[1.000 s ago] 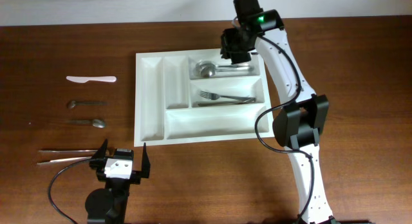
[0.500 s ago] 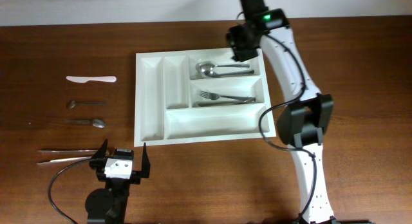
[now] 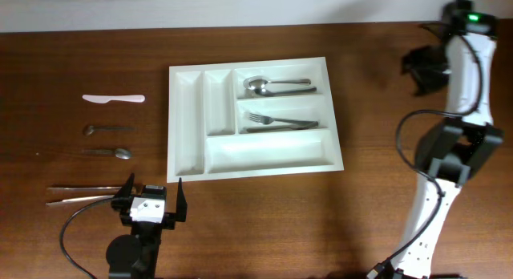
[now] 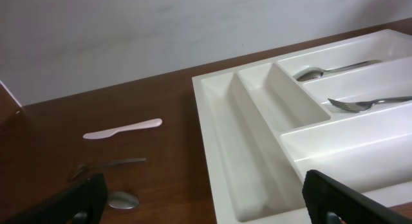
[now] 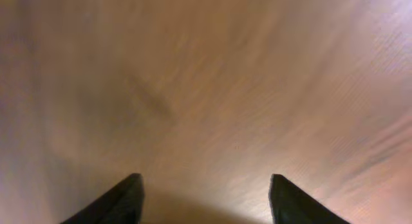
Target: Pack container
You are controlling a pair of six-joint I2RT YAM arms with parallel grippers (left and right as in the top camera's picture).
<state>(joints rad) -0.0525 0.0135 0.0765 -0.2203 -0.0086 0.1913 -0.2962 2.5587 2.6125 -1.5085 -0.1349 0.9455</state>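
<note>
The container (image 3: 264,153), a large white tray, lies mid-table. Two spoons rest in its top right compartment and a fork (image 3: 276,120) in the compartment below. In the left wrist view the container (image 4: 257,121) fills the right half, with a spoon (image 4: 335,69) and the fork (image 4: 367,103) inside. My left gripper (image 3: 152,197) sits near the front edge, left of the tray's front corner, open and empty (image 4: 206,208). My right gripper (image 3: 421,70) hangs over bare wood far right of the tray. Its jaws stand apart with nothing between them (image 5: 206,198); that view is blurred.
Left of the tray lie a white plastic knife (image 3: 114,98), two metal spoons (image 3: 104,129) (image 3: 108,152) and metal tongs (image 3: 80,193). The knife (image 4: 122,129) and a spoon bowl (image 4: 122,199) also show in the left wrist view. The right arm's base stands at the front right.
The right gripper let go of the spoon in the top right compartment, opened, and swung away to the far right. The left arm has not moved.
</note>
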